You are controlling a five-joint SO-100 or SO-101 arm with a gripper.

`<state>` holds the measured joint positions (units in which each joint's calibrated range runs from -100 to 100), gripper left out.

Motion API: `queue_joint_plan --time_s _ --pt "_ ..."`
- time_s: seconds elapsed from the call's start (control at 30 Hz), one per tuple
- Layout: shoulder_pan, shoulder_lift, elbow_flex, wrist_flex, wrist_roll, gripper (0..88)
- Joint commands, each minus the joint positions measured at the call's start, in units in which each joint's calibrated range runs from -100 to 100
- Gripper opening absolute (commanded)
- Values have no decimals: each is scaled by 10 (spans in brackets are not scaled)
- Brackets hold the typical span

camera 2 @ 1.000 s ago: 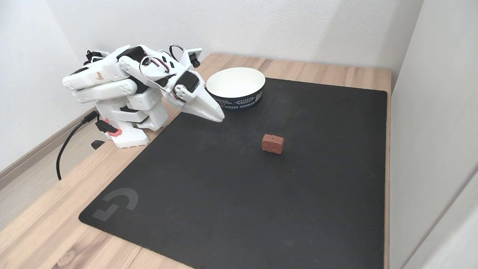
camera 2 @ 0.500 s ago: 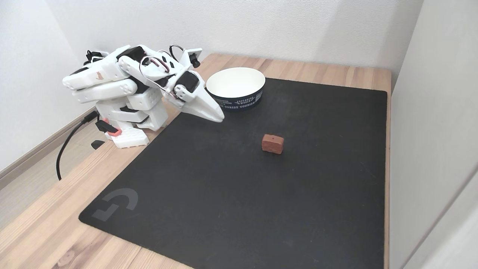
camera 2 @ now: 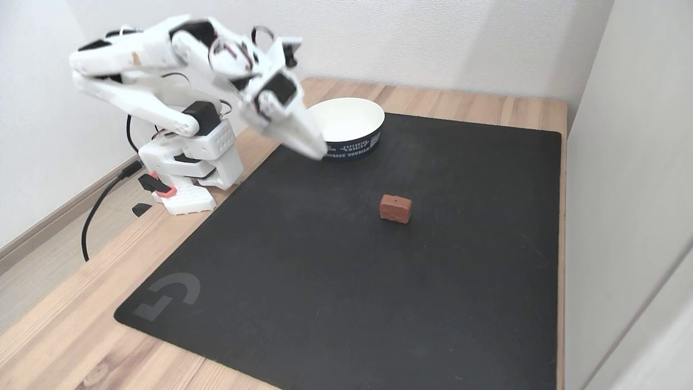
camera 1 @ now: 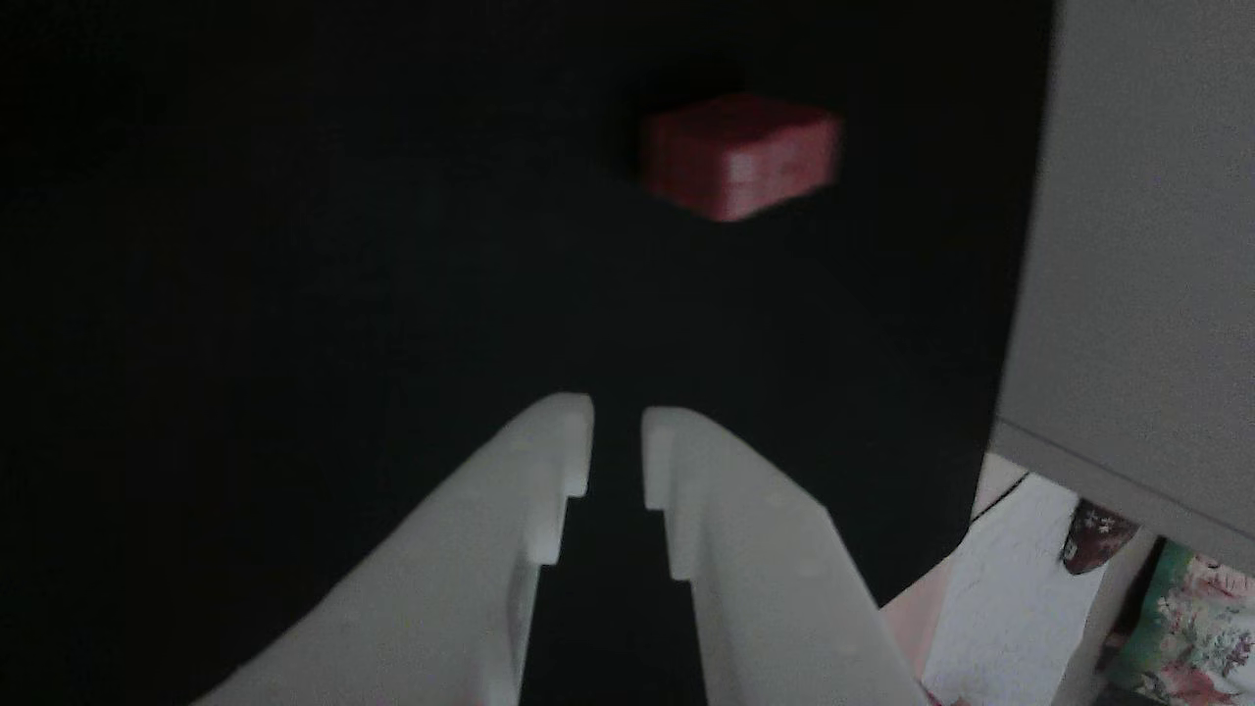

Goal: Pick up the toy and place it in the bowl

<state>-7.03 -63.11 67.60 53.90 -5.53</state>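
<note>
While my gripper [camera 2: 319,153] hangs above the black mat [camera 2: 335,281], fingers slightly parted and holding nothing, I see the toy [camera 2: 395,208] lying on that mat, right and nearer than the bowl [camera 2: 342,128]. White lettering on the bowl's dark band reads "FOREST TOURISM"; the rest is too small.

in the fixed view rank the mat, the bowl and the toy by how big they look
1. black mat, by far the largest
2. bowl, white inside, dark outside
3. toy, the small red block lying on the mat
</note>
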Motion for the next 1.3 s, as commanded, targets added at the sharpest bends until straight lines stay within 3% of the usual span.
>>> queue_joint_plan --time_s 0.0,0.43,1.27 --pt "-1 71 -100 -2 2 26" --pt "2 385 -403 10 2 26" --pt "7 819 -889 192 2 26"
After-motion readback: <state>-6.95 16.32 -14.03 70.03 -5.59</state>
